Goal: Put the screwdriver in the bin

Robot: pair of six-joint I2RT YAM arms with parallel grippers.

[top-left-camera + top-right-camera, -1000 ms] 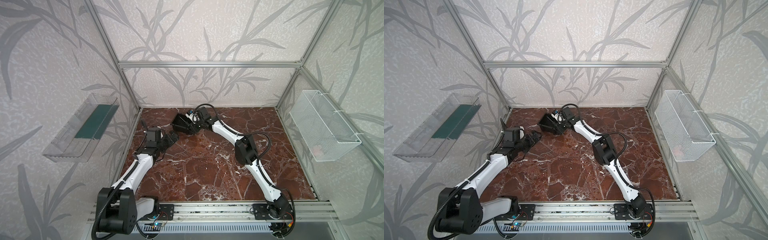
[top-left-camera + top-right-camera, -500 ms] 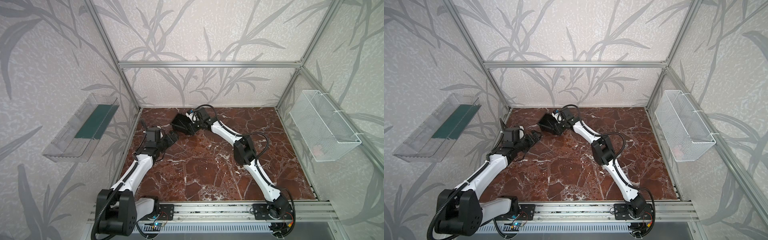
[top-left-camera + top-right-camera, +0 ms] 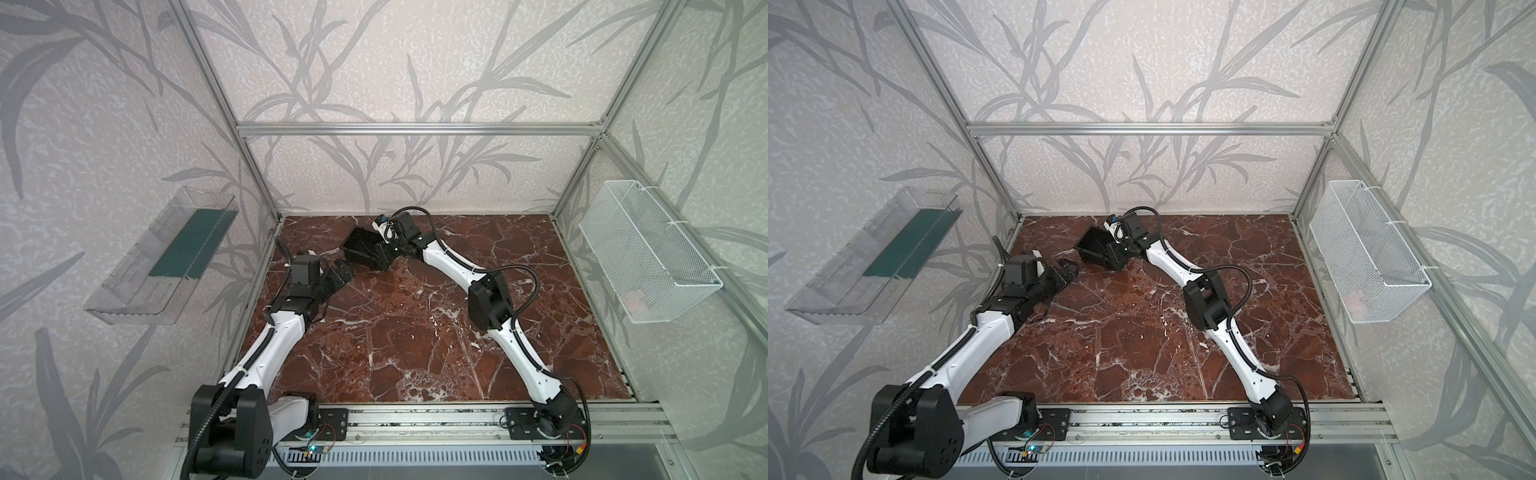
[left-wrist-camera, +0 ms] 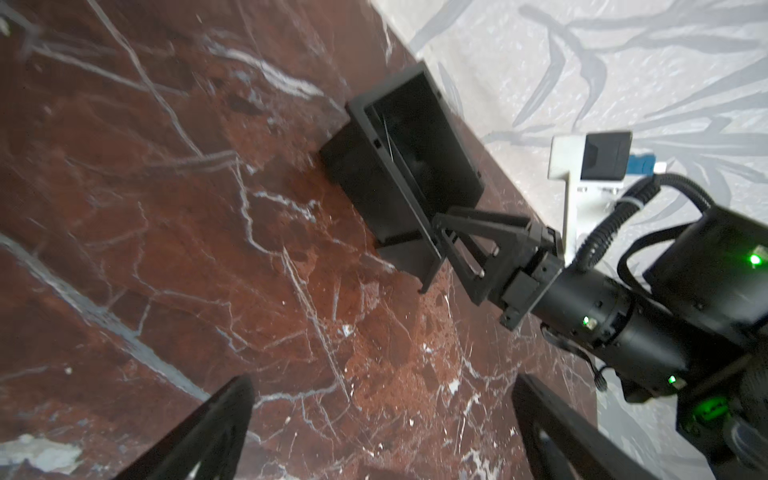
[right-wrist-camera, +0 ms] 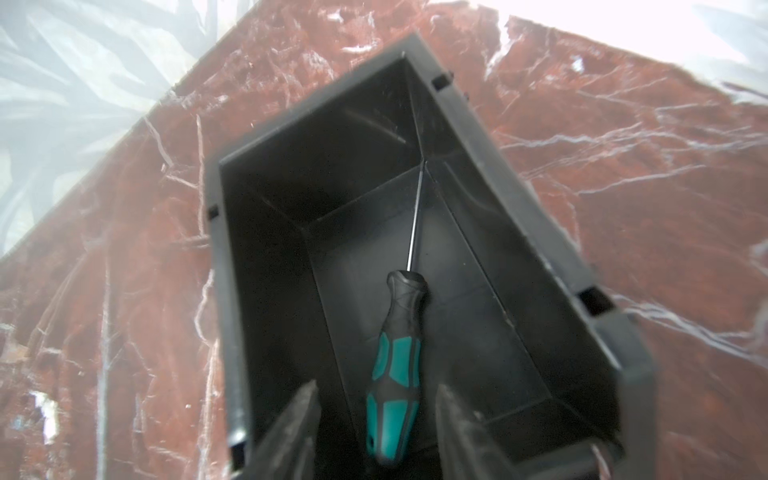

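Screwdriver (image 5: 397,365): inside the bin (image 5: 519,257), apparently lying on its floor. The handle is at the lipped end and the shaft runs to a far corner of the floor.
Bin: on the table (image 3: 415,332), near its far edge, left of the middle, with its open top up.
Right gripper (image 5: 376,388): jaws spread, one on each side of the handle with a gap at both. Nothing is pinched.
Left gripper (image 4: 378,390): jaws spread wide and empty, over the table towards its left edge. It is near the bin but apart from it.
Handling (judged): light and stiff, not fragile. The teal-and-black handle looks rubbery and should give a sure grip. The thin shaft is smooth and likely to slip or swivel between pads.
Where to hold (judged): across the thick middle of the handle, not the shaft.
Task state (judged): the screwdriver is delivered. The right gripper has only to back out without catching the handle or the lip.
Right wrist view: the only one to show the whole screwdriver and the gaps beside the handle.
Left wrist view: shows the bin from outside with the right gripper at its lipped end. Inside, only a thin pale line shows, perhaps the shaft.
Top views: both place the bin and the arms on the table. The bin's inside is dark and partly covered, so no screwdriver can be made out.
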